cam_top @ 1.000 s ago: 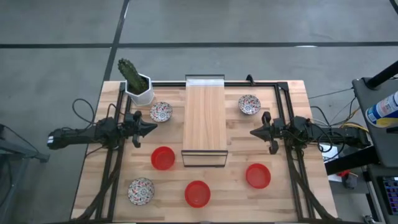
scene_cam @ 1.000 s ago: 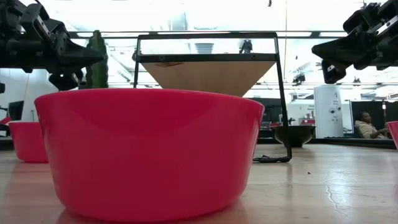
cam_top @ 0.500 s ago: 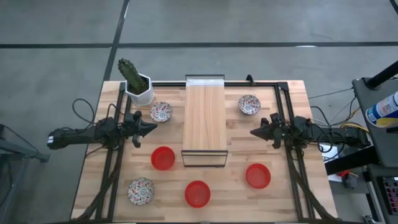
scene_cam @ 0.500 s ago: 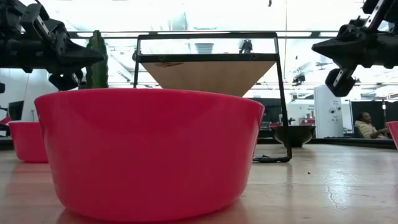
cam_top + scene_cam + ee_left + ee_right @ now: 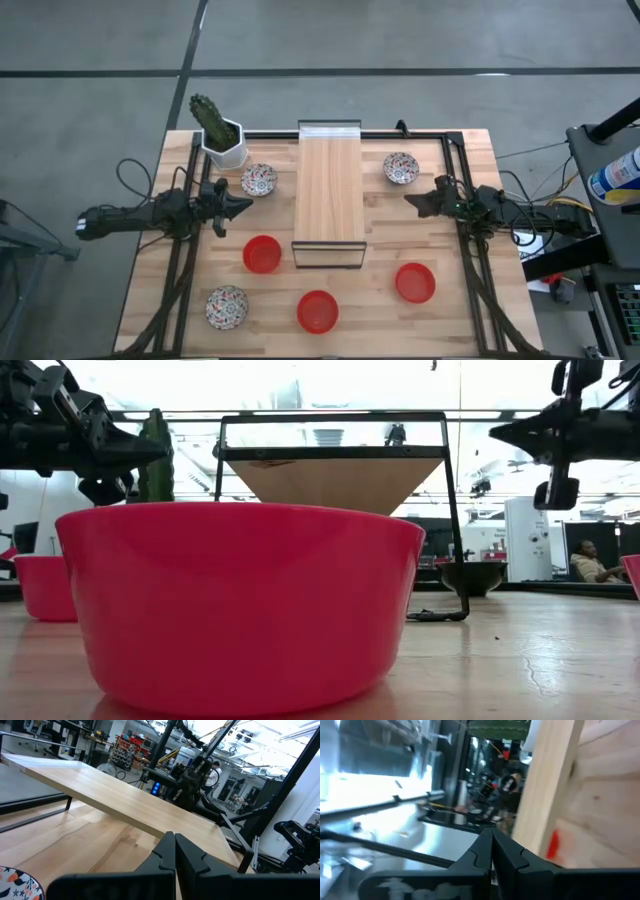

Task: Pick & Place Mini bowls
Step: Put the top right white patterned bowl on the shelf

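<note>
Going left to right across the desk (image 5: 470, 160): my left gripper (image 5: 243, 207) hangs above the left half, jaws pressed together and empty, tips aimed toward the raised wooden ramp (image 5: 329, 185) that runs down the middle. A speckled bowl (image 5: 259, 180) sits just beyond those tips toward the far edge, beside the cactus pot (image 5: 226, 147) in the far left corner. A red bowl (image 5: 262, 254) lies on the other side of the tips, toward the near edge. Another speckled bowl (image 5: 227, 306) rests close to the near left corner, and a second red bowl (image 5: 318, 311) sits at the middle of the near edge.

Past the ramp, my right gripper (image 5: 415, 203) hovers over the right half, jaws also closed on nothing, pointing at the ramp. The third speckled bowl (image 5: 401, 167) lies just off its tips toward the far edge; the third red bowl (image 5: 415, 282) sits farther off toward the near edge.

I judge each arm's nearest target is the speckled bowl on its far side. Being round, they offer no long axis to line up with.
</note>
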`<state>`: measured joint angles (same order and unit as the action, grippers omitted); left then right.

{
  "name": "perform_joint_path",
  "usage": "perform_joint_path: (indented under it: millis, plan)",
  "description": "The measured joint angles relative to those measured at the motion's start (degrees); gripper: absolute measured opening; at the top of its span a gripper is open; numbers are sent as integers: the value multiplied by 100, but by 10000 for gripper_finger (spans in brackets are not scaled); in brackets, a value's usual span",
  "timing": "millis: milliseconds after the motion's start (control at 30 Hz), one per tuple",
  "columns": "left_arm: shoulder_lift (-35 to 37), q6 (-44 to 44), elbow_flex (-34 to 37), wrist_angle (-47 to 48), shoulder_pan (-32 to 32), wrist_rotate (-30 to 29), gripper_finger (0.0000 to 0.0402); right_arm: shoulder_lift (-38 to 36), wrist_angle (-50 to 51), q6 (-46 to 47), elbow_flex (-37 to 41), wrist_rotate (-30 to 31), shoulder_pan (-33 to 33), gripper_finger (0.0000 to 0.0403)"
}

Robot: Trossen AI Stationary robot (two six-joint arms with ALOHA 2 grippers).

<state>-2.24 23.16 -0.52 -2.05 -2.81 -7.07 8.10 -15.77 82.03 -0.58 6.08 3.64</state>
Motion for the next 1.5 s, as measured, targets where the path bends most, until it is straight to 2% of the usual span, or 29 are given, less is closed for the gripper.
perform_joint_path:
  millis: [133,267,567,667,800,900,967,1100,1233,1500]
  plan:
    - [0,0,0,-2,0,0,0,86,128,624,-55,475,0,8]
    - [0,0,-1,-2,0,0,0,514,743,741,-594,822,16,8]
    - [0,0,0,-2,0,0,0,2071,4637,933,-2299,924,224,10]
    - [0,0,0,-2,0,0,0,2406,5185,905,-2686,913,359,24]
    - [0,0,-1,-2,0,-2,0,2756,5698,869,-3074,1034,697,69]
    - [0,0,-1,-2,0,-1,0,2971,5852,1147,-3141,1054,1107,112]
    - [0,0,-1,-2,0,0,0,3113,5809,1228,-3135,813,1413,137]
    - [0,0,1,-2,0,0,0,3387,5747,1207,-3099,652,1928,166]
    - [0,0,0,-3,0,-1,0,3687,5737,810,-3088,902,2457,171]
    - [0,0,-1,-2,0,-2,0,4527,5135,-118,-3080,728,3420,155]
